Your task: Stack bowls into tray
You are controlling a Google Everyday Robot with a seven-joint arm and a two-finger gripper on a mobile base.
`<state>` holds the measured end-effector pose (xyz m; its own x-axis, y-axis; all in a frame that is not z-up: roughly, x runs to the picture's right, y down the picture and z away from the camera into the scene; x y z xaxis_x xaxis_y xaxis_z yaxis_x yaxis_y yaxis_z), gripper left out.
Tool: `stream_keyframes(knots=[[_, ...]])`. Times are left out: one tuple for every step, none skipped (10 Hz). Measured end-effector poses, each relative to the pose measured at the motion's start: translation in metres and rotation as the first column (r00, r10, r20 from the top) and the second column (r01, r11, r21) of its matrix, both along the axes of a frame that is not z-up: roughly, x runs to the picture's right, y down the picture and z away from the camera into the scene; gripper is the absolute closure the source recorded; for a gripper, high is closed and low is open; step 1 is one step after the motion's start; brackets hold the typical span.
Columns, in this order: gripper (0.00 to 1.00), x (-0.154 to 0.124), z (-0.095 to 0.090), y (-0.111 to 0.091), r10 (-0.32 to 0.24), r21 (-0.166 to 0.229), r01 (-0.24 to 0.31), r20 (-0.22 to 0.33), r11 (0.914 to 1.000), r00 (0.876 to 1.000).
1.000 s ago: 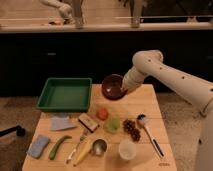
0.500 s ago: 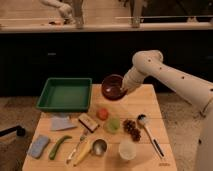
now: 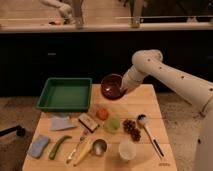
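Over the table (image 3: 146,102) my gripper (image 3: 123,88) is clamped, seemingly on the rim of the tilted bowl (image 3: 112,86), a thin hold that could slip short of the tray (image 3: 50,84).

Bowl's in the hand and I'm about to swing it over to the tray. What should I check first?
1. Grip: hand shut on the bowl at its right rim, over the back of the table: ok.
2. Bowl level: tilted, opening toward the camera: not ok.
3. Tray bottom free: nothing in it: ok.
4. Path left to tray: nothing between: ok.
5. Bowl lifted off the table: ok.
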<state>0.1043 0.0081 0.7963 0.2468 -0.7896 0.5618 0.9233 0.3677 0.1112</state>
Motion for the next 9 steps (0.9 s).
stream_keyframes(knots=[[1.0, -0.014, -0.002, -0.006, -0.012, 0.008, 0.012, 0.015, 0.9999, 1.0], [1.0, -0.026, -0.004, -0.012, -0.024, 0.015, 0.023, 0.028, 0.9996, 0.999], [1.0, -0.035, -0.006, -0.019, -0.034, 0.022, 0.033, 0.039, 0.9992, 0.999], [1.0, -0.047, -0.008, -0.026, -0.048, 0.03, 0.046, 0.052, 0.9985, 0.998], [1.0, -0.057, -0.009, -0.029, -0.059, 0.033, 0.057, 0.063, 0.9978, 0.996], [1.0, -0.065, -0.01, -0.033, -0.069, 0.037, 0.067, 0.073, 0.9971, 0.995], [1.0, -0.071, -0.011, -0.037, -0.08, 0.04, 0.077, 0.082, 0.9962, 0.993], [1.0, -0.085, -0.01, -0.04, -0.097, 0.04, 0.093, 0.096, 0.9948, 0.991], [1.0, -0.099, -0.009, -0.043, -0.112, 0.038, 0.108, 0.109, 0.9934, 0.988]])
